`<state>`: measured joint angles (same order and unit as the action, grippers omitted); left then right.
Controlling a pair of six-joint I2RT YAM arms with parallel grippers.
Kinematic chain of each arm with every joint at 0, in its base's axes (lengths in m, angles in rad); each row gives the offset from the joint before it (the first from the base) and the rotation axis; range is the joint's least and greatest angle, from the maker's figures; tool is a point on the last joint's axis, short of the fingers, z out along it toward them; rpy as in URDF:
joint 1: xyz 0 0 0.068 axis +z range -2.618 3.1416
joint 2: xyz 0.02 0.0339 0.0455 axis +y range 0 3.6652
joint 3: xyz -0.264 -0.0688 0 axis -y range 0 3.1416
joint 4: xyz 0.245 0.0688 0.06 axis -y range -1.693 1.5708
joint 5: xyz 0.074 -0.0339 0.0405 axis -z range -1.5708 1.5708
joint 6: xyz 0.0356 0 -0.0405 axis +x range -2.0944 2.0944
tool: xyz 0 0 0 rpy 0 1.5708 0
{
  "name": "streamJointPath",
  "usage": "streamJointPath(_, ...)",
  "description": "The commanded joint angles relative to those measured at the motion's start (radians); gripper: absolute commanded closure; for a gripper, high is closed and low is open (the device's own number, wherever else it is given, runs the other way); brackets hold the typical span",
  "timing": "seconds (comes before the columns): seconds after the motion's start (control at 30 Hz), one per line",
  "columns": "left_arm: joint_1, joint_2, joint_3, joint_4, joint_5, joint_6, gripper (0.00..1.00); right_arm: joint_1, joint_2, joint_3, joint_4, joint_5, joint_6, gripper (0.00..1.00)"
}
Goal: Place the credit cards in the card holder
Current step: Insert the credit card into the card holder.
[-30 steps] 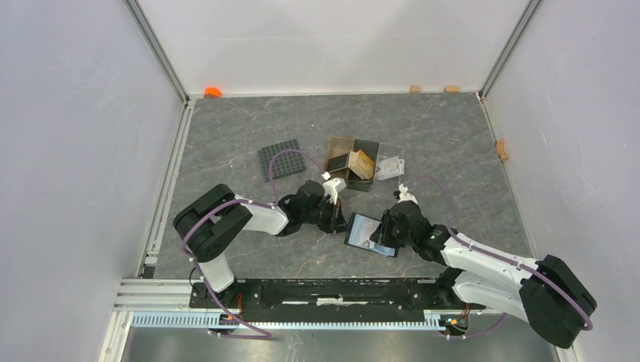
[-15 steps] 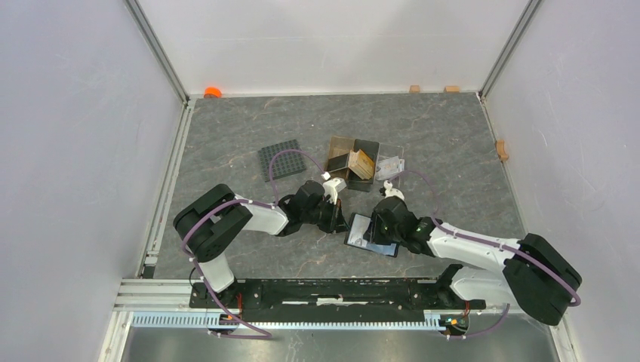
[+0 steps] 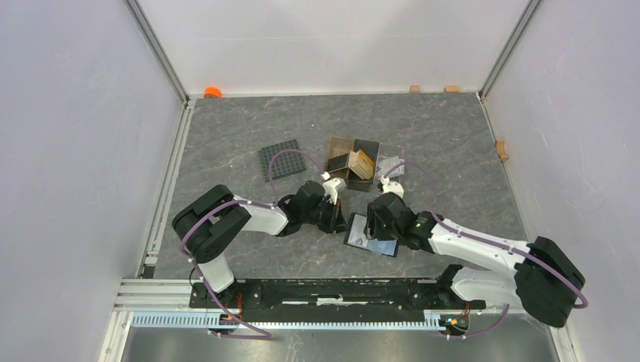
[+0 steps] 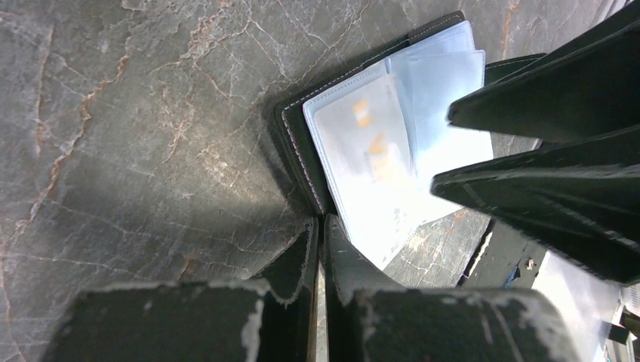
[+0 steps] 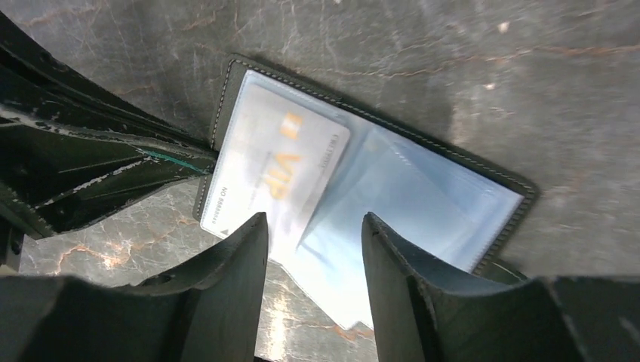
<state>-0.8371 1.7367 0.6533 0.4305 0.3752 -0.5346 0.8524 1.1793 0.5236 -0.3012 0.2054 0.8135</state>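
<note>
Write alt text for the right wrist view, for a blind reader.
A whitish card printed VIP lies on the pale inside of an open black card holder on a grey marbled table. The right end effector has its two fingers spread above it.

Blurred print on card (image 4: pixel 371 160), perhaps orange.

The top view is lit evenly and softly from overhead, the worktop (image 3: pixel 453 143) being rendered sharp, with only faint shadows thrown beside the card holder (image 3: pixel 359 232). In the left wrist view, the card holder's clear sleeves are washed out by glare, a dark shadow band is cast on the worktop left of it, and the left tool (image 4: pixel 318 226) below it is rendered soft. In the right wrist view, the card holder's right edge is smeared by blur, and the right tool (image 5: pixel 315 220) below it is left out of focus.
</note>
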Motion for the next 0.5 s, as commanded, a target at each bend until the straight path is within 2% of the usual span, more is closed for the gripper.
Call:
streamJointPath(0.0,0.016,-0.005,-0.027,-0.121,-0.084,-0.001,0.98,0.005,-0.105,0.055,-0.128,0.138,-0.046,0.42)
streamJointPath(0.23,0.022,-0.039,-0.038,-0.127,-0.098,-0.009,0.98,-0.016,-0.199,0.157,-0.260,0.319,-0.224,0.04)
streamJointPath(0.33,0.023,-0.036,-0.039,-0.127,-0.107,-0.004,0.98,-0.129,-0.200,0.223,-0.260,0.300,-0.347,0.02)
streamJointPath(0.47,0.023,-0.019,-0.028,-0.127,-0.099,0.000,0.98,-0.369,-0.152,0.280,-0.171,0.054,-0.527,0.02)
